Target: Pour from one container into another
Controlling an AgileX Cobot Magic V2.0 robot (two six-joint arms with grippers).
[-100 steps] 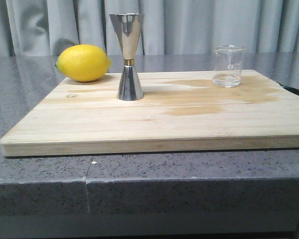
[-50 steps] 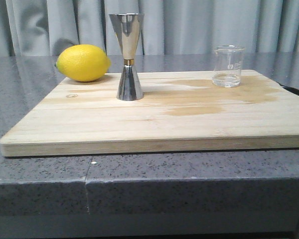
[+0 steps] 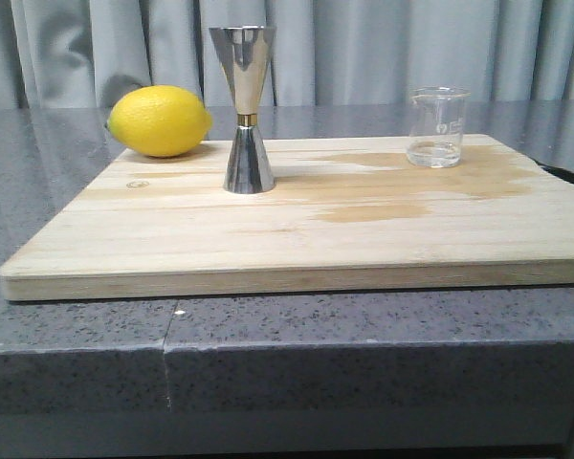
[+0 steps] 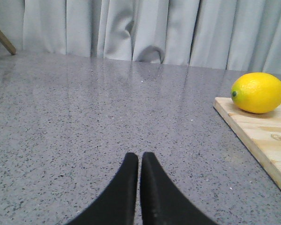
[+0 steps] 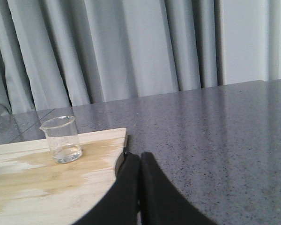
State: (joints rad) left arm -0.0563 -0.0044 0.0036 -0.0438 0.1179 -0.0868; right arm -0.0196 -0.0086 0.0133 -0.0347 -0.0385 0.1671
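A steel double-cone jigger [image 3: 244, 110] stands upright on the wooden board [image 3: 297, 239], left of its middle. A small glass beaker [image 3: 438, 127] with a little clear liquid at its bottom stands at the board's back right, and it also shows in the right wrist view [image 5: 62, 139]. My left gripper [image 4: 140, 157] is shut and empty over the grey counter, left of the board; the jigger is out of its view. My right gripper [image 5: 140, 157] is shut and empty just off the board's right edge, well short of the beaker.
A yellow lemon [image 3: 160, 120] lies at the board's back left corner, close to the jigger. Darker wet-looking patches [image 3: 373, 210] mark the board near the beaker. Grey curtains hang behind the stone counter [image 3: 77, 325].
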